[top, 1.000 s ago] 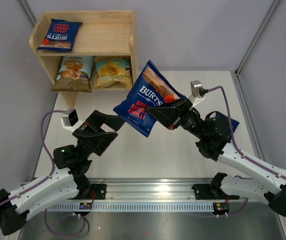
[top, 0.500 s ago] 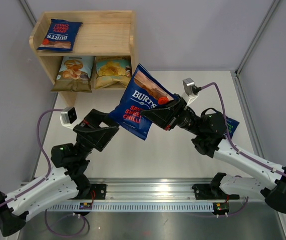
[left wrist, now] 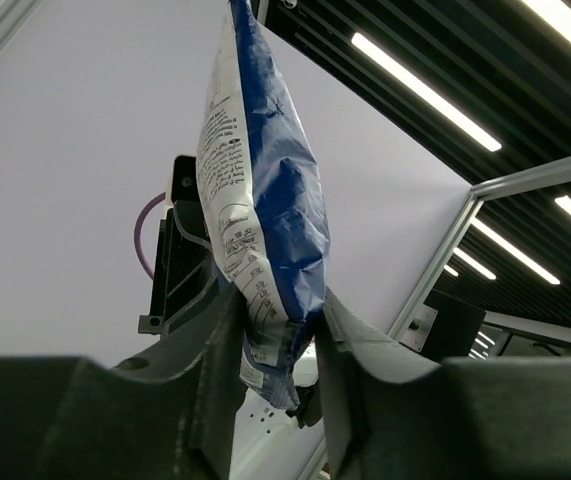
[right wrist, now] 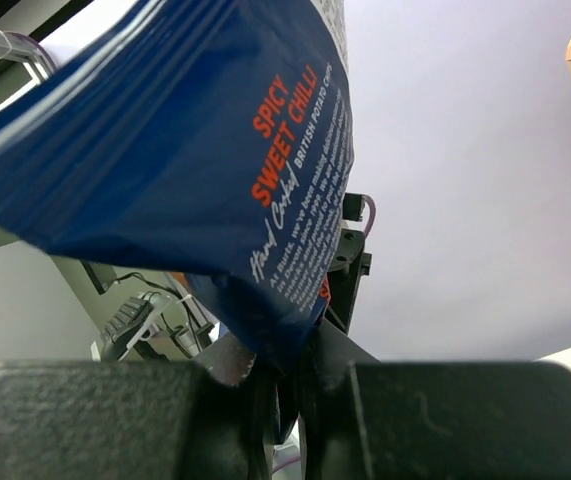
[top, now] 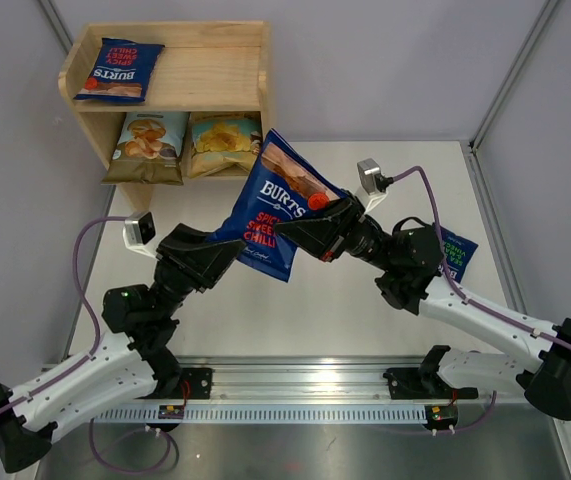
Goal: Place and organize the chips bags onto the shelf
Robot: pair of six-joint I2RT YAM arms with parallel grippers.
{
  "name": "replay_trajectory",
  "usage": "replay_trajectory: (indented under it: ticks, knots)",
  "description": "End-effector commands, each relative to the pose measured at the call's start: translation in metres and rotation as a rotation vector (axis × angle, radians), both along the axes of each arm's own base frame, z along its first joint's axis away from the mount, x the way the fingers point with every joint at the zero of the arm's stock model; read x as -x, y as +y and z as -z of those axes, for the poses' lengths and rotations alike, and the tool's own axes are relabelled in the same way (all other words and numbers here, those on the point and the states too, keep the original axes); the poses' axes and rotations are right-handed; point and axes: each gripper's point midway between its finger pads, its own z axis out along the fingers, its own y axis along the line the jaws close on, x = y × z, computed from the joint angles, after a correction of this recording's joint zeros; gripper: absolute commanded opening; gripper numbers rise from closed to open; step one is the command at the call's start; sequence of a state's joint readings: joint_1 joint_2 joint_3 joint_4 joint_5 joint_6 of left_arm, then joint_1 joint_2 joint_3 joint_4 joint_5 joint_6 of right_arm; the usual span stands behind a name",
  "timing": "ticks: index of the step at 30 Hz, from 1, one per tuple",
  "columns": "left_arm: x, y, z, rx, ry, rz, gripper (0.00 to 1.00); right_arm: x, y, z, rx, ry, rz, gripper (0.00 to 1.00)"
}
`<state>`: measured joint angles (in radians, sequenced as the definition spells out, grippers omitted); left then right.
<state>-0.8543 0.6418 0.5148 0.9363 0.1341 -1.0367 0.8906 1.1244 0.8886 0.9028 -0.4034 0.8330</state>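
top external view showed a dark-blue burts bag (top: 270, 205) held in the air between both arms, near the shelf (top: 210, 70). the left claw (top: 237, 246) pinched its lower edge, fingers (left wrist: 215, 345) pressed on both faces. the right claw (top: 291, 228) gripped its right edge tight. a second burts bag (top: 120, 70) lay on the top tier, a light-blue bag (top: 150, 145) and a yellow bag (top: 225, 143) stood below, and a green-lettered bag (top: 458, 255) lay on the table (top: 345, 310).

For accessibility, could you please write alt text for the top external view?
Both grippers hold a dark-blue Burts bag in the air, left gripper at its lower edge, right gripper at its side. Behind, a pine shelf holds a second Burts bag on top, a light-blue bag and a yellow bag below; another dark-blue bag lies beside the right arm.
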Motion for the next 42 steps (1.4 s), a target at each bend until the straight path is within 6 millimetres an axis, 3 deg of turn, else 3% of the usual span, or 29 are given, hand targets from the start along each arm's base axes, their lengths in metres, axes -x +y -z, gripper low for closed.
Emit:
replay_trajectory:
  ticks: [1, 5, 8, 10, 12, 16, 17, 19, 20, 21, 22, 23, 24, 25, 27, 30, 31, 34, 35, 37, 38, 40, 42]
  knots:
    - [0.0, 0.015, -0.014, 0.054, -0.025, -0.065, 0.3, 0.002, -0.002, -0.003, -0.037, -0.045, 0.03, 0.16]
    - [-0.006, 0.017, -0.007, 0.017, -0.001, -0.11, 0.18, 0.003, -0.006, 0.0, -0.035, -0.048, 0.048, 0.19]
    - [-0.008, 0.02, -0.003, 0.004, 0.011, -0.135, 0.15, 0.002, -0.011, 0.002, -0.028, -0.041, 0.07, 0.32]
    - [-0.008, 0.026, -0.003, 0.02, 0.019, -0.151, 0.14, -0.001, -0.017, 0.001, -0.026, -0.024, 0.106, 0.48]
    - [-0.009, 0.027, 0.0, 0.007, 0.02, -0.163, 0.11, -0.005, -0.017, 0.005, 0.008, -0.013, 0.138, 0.52]
    - [-0.014, 0.041, -0.005, 0.027, 0.052, -0.225, 0.1, -0.011, -0.031, 0.004, 0.029, 0.018, 0.217, 0.87]
    - [-0.02, 0.039, 0.0, -0.008, 0.086, -0.244, 0.1, -0.015, -0.032, 0.012, 0.067, 0.043, 0.238, 0.9]
    - [-0.025, 0.05, -0.01, -0.008, 0.119, -0.305, 0.1, -0.017, -0.047, 0.011, 0.074, 0.055, 0.307, 0.94]
    - [-0.031, 0.051, -0.002, -0.054, 0.159, -0.332, 0.09, -0.021, -0.049, 0.022, 0.118, 0.086, 0.334, 0.95]
    - [-0.029, 0.061, -0.016, -0.043, 0.16, -0.361, 0.08, -0.024, -0.054, 0.026, 0.133, 0.097, 0.363, 0.95]
    - [-0.04, 0.065, -0.007, -0.086, 0.225, -0.414, 0.08, -0.024, -0.069, 0.021, 0.115, 0.11, 0.414, 0.96]
    - [-0.043, 0.07, -0.007, -0.107, 0.244, -0.449, 0.08, -0.027, -0.073, 0.033, 0.161, 0.144, 0.437, 0.97]
    - [-0.045, 0.089, -0.026, -0.069, 0.282, -0.508, 0.07, -0.029, -0.087, 0.029, 0.142, 0.168, 0.49, 0.97]
    - [-0.052, 0.089, -0.014, -0.129, 0.335, -0.538, 0.07, -0.03, -0.093, 0.031, 0.149, 0.181, 0.509, 0.97]
    - [-0.053, 0.105, -0.033, -0.116, 0.358, -0.6, 0.06, -0.03, -0.106, 0.037, 0.167, 0.216, 0.553, 0.97]
    - [-0.061, 0.113, -0.038, -0.158, 0.411, -0.664, 0.05, -0.03, -0.118, 0.044, 0.185, 0.259, 0.586, 0.97]
    - [-0.057, 0.121, -0.052, -0.145, 0.408, -0.677, 0.04, -0.03, -0.125, 0.042, 0.174, 0.269, 0.604, 0.97]
    - [-0.069, 0.119, -0.058, -0.19, 0.426, -0.736, 0.03, -0.029, -0.136, 0.044, 0.168, 0.313, 0.63, 0.97]
    - [-0.064, 0.127, -0.077, -0.175, 0.404, -0.752, 0.03, -0.028, -0.139, 0.044, 0.168, 0.322, 0.633, 0.97]
    - [-0.077, 0.12, -0.078, -0.233, 0.422, -0.793, 0.02, -0.026, -0.144, 0.039, 0.145, 0.325, 0.636, 0.97]
    - [-0.072, 0.127, -0.097, -0.21, 0.398, -0.803, 0.03, -0.026, -0.145, 0.047, 0.175, 0.345, 0.643, 0.97]
    - [-0.084, 0.119, -0.102, -0.256, 0.406, -0.832, 0.03, -0.025, -0.149, 0.045, 0.169, 0.349, 0.65, 0.97]
    - [-0.082, 0.125, -0.129, -0.245, 0.388, -0.859, 0.03, -0.024, -0.153, 0.045, 0.167, 0.357, 0.654, 0.97]
